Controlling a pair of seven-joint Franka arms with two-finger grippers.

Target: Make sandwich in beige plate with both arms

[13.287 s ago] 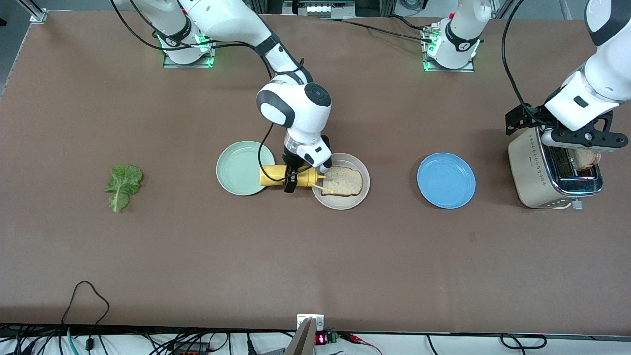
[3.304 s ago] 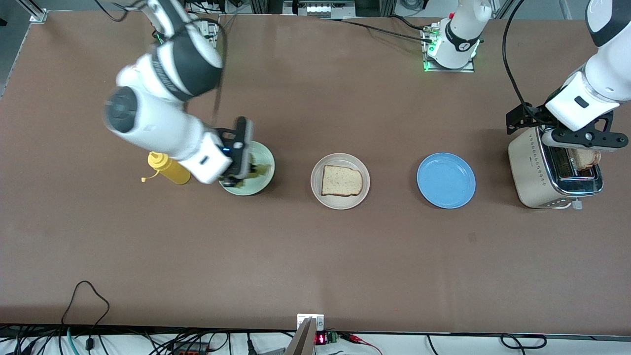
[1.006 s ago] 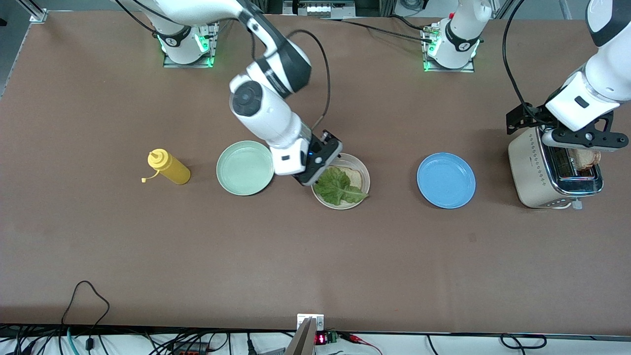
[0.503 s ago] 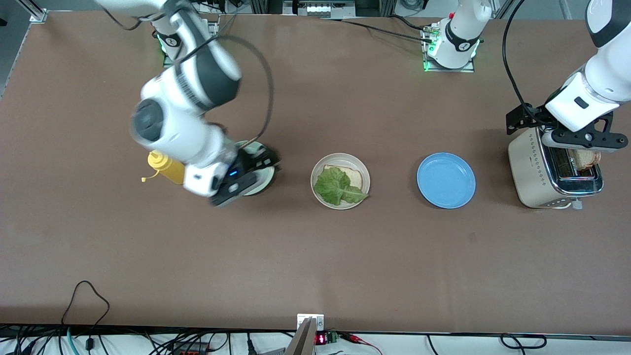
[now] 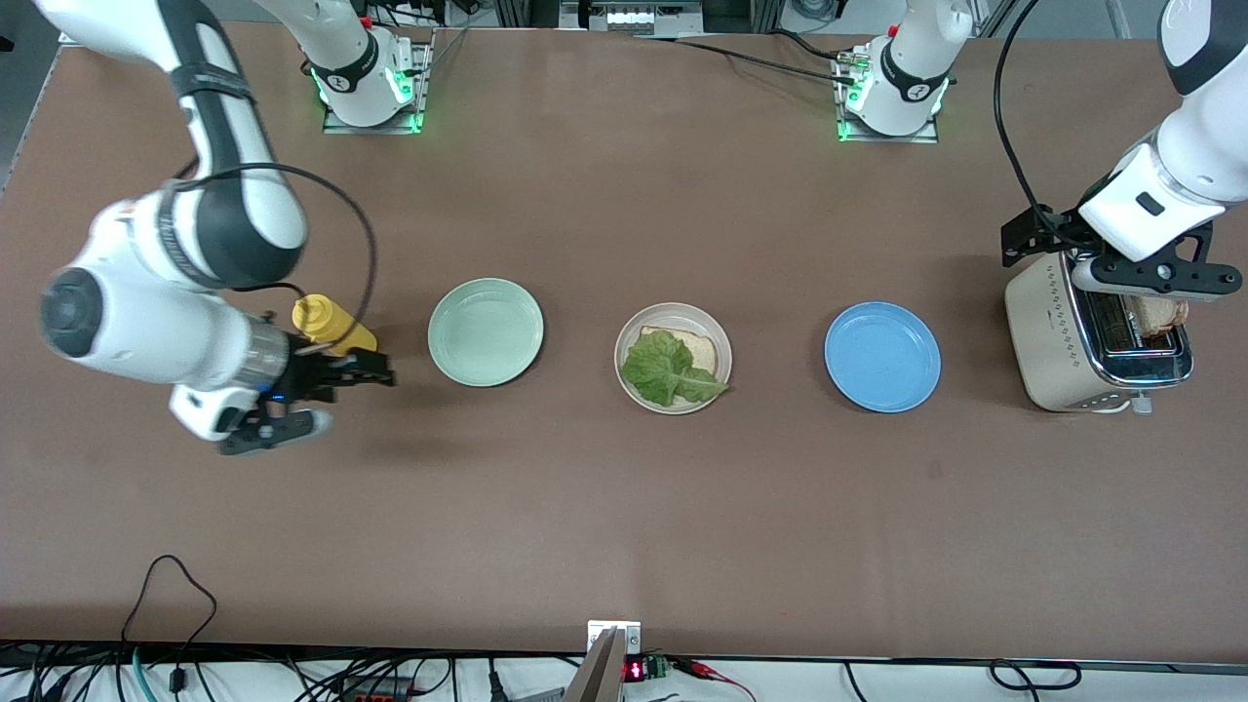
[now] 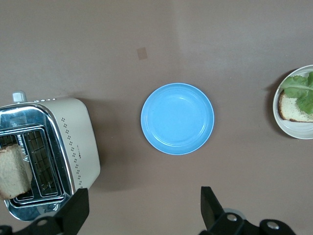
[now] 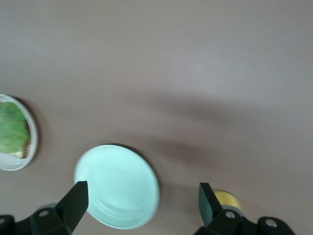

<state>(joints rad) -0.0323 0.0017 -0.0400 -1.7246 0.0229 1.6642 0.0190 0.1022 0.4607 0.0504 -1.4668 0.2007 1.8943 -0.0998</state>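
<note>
The beige plate (image 5: 655,312) sits mid-table and holds one bread slice (image 5: 704,353) with a green lettuce leaf (image 5: 668,369) lying on it. The left wrist view shows the same plate (image 6: 293,131), bread (image 6: 292,110) and lettuce (image 6: 302,88). A second bread slice (image 5: 1160,312) stands in the toaster (image 5: 1058,331). My left gripper (image 5: 1146,276) hangs open and empty above the toaster. My right gripper (image 5: 346,400) is open and empty, beside the yellow mustard bottle (image 5: 331,327). In the right wrist view its fingers (image 7: 76,200) frame the mint-green plate (image 7: 117,186).
A mint-green plate (image 5: 486,331) lies between the mustard bottle and the beige plate. A blue plate (image 5: 882,356) lies between the beige plate and the toaster. Cables run along the table edge nearest the front camera.
The right arm left the lettuce on the bread and swung away from the beige plate, past the mint-green plate, to beside the mustard bottle. The left arm has not moved.
</note>
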